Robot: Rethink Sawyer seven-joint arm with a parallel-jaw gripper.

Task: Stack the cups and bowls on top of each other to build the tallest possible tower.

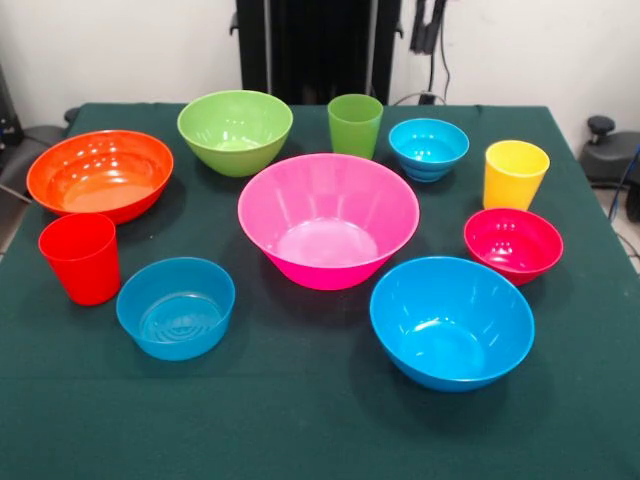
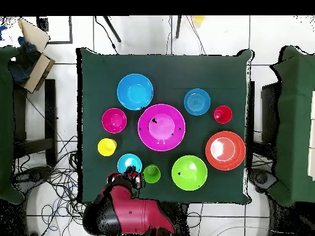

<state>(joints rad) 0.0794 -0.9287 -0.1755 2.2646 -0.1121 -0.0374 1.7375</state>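
All cups and bowls stand apart and upright on the green cloth; nothing is stacked. The biggest pink bowl [image 1: 328, 218] [image 2: 161, 127] is in the middle. Around it are the large blue bowl [image 1: 451, 320] [image 2: 135, 91], orange bowl [image 1: 100, 175] [image 2: 225, 150], lime green bowl [image 1: 235, 130] [image 2: 189, 173], translucent blue bowl [image 1: 176, 306] [image 2: 197, 101], cyan bowl [image 1: 428, 148] [image 2: 130, 164] and magenta-red bowl [image 1: 512, 243] [image 2: 114, 120]. The red cup [image 1: 80, 257] [image 2: 223, 114], green cup [image 1: 354, 125] [image 2: 151, 173] and yellow cup [image 1: 515, 173] [image 2: 107, 147] stand near the edges. My gripper [image 2: 131, 179] is drawn back at the robot-side edge, beside the cyan bowl and green cup.
The table's green cloth [image 1: 300, 420] [image 2: 92, 74] has bare room along the front edge in the front view. The black pedestal [image 1: 318, 45] stands behind the table. Other green tables [image 2: 298, 123], a cardboard box [image 2: 34, 52] and floor cables [image 2: 58, 175] surround it.
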